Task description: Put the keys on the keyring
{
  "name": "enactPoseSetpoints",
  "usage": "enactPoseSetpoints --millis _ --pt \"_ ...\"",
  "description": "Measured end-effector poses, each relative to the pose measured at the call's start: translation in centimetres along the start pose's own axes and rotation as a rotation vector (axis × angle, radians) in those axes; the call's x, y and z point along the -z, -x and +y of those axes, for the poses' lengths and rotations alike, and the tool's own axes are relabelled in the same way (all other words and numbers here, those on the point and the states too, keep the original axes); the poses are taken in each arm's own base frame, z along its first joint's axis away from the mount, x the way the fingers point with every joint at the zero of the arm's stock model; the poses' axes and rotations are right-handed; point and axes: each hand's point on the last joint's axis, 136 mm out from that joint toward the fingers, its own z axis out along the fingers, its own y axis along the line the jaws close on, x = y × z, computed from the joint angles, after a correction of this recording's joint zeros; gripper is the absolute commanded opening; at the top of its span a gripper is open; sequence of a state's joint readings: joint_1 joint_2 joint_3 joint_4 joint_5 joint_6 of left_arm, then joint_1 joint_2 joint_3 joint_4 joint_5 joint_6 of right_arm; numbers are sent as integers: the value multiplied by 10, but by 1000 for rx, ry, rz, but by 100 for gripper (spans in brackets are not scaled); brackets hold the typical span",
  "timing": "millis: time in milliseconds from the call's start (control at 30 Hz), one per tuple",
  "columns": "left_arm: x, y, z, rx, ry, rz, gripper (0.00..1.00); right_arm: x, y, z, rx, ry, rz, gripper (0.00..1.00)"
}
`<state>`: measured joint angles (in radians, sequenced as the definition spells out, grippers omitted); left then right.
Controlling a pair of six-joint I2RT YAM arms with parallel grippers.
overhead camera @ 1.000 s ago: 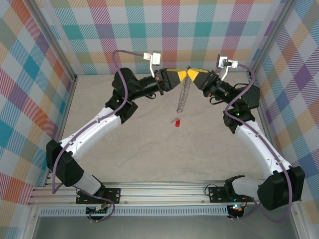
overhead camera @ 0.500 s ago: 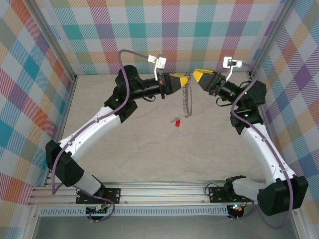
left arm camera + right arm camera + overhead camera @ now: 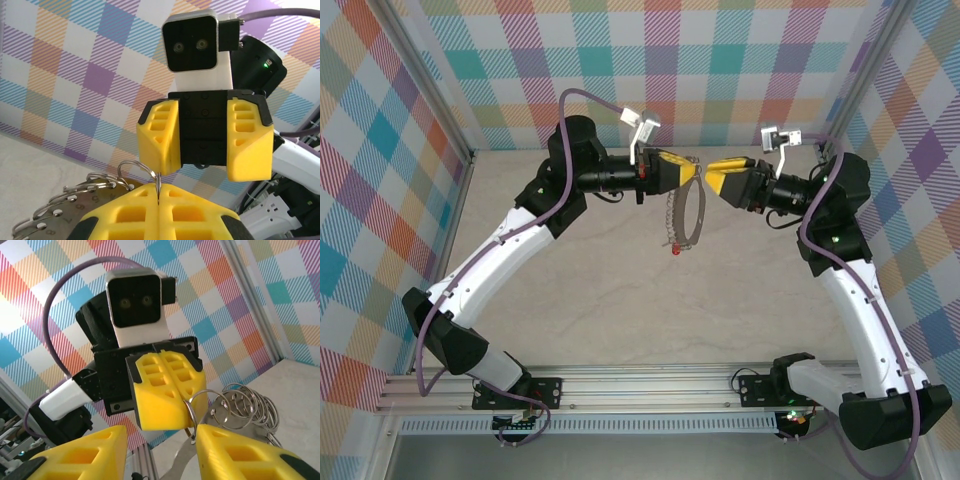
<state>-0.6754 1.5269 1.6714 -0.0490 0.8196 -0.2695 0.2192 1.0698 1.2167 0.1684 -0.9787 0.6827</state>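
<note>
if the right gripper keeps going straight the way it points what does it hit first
Probably the top loop of the keyring, pinched in the shut left gripper directly ahead of the open right gripper; the left yellow tips sit right behind it. Depth is unclear.

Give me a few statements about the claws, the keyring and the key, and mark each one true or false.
1. The left claw is shut on the keyring. True.
2. The right claw is clamped shut. False: its jaws stand open.
3. The red-tagged key hangs on the keyring. False: it lies on the table.
4. The two claws face each other. True.
</note>
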Motion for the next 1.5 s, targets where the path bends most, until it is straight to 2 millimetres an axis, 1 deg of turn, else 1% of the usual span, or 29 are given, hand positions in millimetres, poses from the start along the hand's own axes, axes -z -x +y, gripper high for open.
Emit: enactPoseSetpoints --millis 233,433,667,900,967,1033,1067,1133,1267,1300,1367,1467,1500 --pt "0 -3 -3 6 -17 19 0 -1 -3 -4 -15 0 13 39" --pt "0 -4 -5 10 -26 26 0 -5 -3 -12 -32 -3 16 37" --pt "0 -4 -5 9 -29 27 0 -8 -3 -21 -58 0 17 30" --pt "-1 -4 -5 10 -33 29 0 -12 -5 -16 -53 22 24 25" --pt "-2 -6 -4 12 -38 33 0 -14 -6 -15 -55 30 31 23" --pt "-2 -7 -3 16 -41 38 0 -15 -8 -14 -54 37 37 17" --pt "-2 -8 -2 17 -39 38 0 -15 -8 -14 -56 37 38 14" --pt "-2 -8 0 20 -37 39 0 -16 -8 -15 -56 39 41 1" --pt "-1 -7 2 21 -31 37 0 -16 -8 -16 -36 37 40 0" --pt "-1 -7 3 20 -28 36 5 -16 -7 -16 -33 34 38 0" --pt "-2 -5 6 20 -6 27 24 -17 -6 -18 -25 23 28 0" --pt "-1 -1 19 28 65 -2 48 -18 -2 -20 -15 8 10 0" --pt "1 1 24 36 91 -17 53 -18 -2 -21 -13 4 5 0"
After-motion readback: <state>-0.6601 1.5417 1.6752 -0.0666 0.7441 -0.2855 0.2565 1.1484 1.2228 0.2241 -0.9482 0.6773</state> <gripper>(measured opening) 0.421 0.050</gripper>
